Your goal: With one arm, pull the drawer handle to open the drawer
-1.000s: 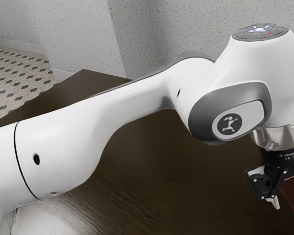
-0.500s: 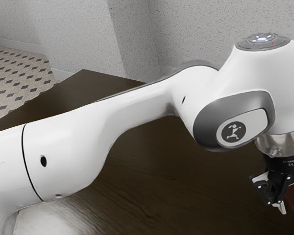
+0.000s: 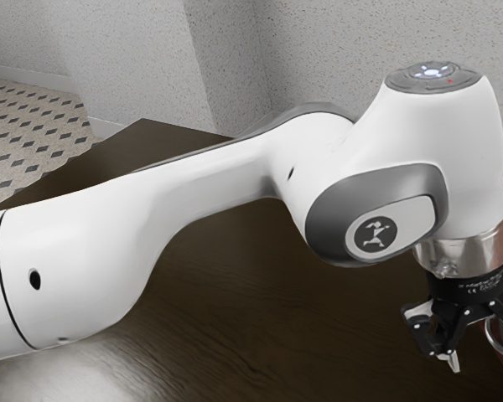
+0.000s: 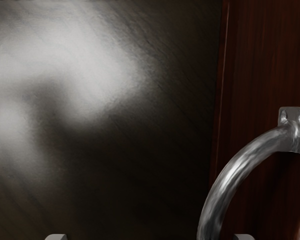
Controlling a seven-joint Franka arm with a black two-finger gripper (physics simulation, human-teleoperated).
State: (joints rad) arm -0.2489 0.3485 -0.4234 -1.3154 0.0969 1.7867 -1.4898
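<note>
1. The gripper (image 3: 443, 347) hangs pointing down at about 4 o'clock in the exterior view, low over the dark table (image 3: 260, 318).
2. It is open. In the wrist view its two grey fingertips (image 4: 55, 236) stand wide apart, and they clamp nothing.
3. The drawer (image 4: 262, 75) has a front of dark reddish wood and stands on the table. In the exterior view a strip of it shows at 3 o'clock from the gripper, just beside it. Whether it is pulled out at all cannot be told.
4. The handle (image 4: 240, 170) is a curved metal bar fixed to the drawer front by a small bracket (image 4: 293, 117) with two screws. From the bracket it arcs out and passes between the fingertips, much nearer one than the other. Whether it touches that one cannot be told.
5. The white arm (image 3: 193, 218) comes in from 9 o'clock, runs across the table and bends down at its wrist near 3 o'clock.
6. Behind the table a speckled grey wall (image 3: 134, 50) fills 12 o'clock, and a patterned tile floor (image 3: 33, 126) lies at 10 o'clock.
</note>
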